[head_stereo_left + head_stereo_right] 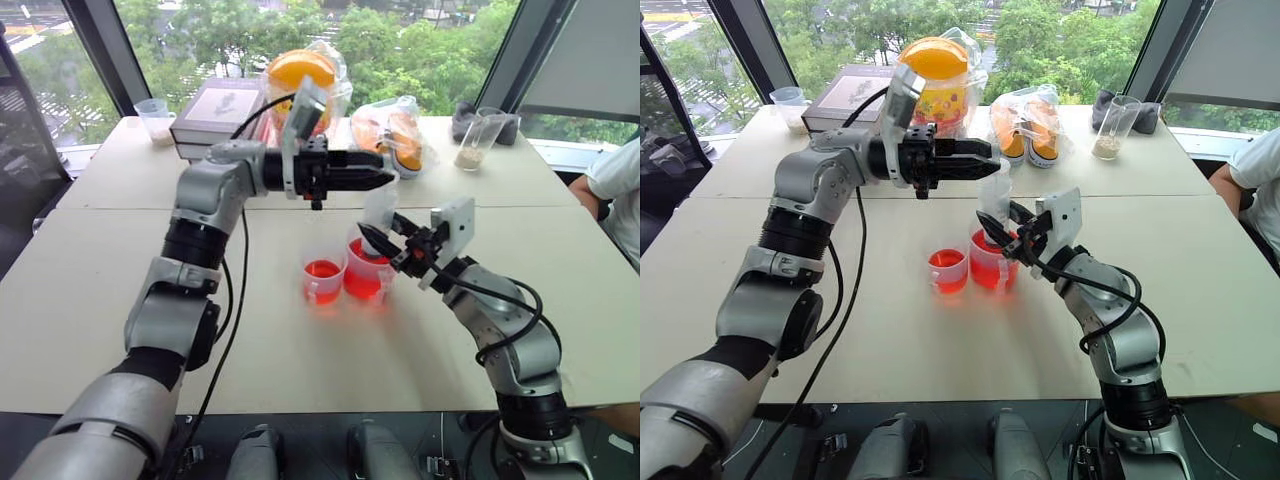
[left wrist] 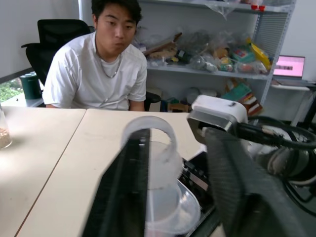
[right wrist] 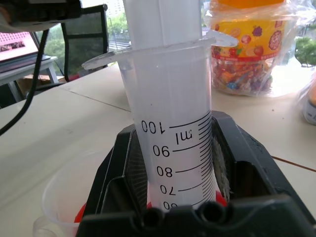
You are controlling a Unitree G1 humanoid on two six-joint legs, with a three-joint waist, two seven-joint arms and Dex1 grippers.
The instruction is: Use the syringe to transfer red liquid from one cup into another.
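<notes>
Syringe (image 3: 173, 123) stands upright at frame centre, its barrel pinched between the right gripper's (image 1: 385, 243) black fingers, its lower end down in the taller cup (image 1: 366, 272) of red liquid (image 1: 362, 284). Just left of it sits the shorter cup (image 1: 323, 276). Above and behind, the left gripper (image 1: 385, 178) reaches level toward the plunger top, fingers spread either side of it in the left wrist view. At far right a person (image 1: 618, 195) sits beside the table (image 1: 120, 290).

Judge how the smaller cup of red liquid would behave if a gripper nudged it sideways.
The smaller cup looks like thin clear plastic, so probably light and easily slid. It is partly filled with red liquid, which would likely slosh or spill. The larger cup beside it might stop it.
</notes>
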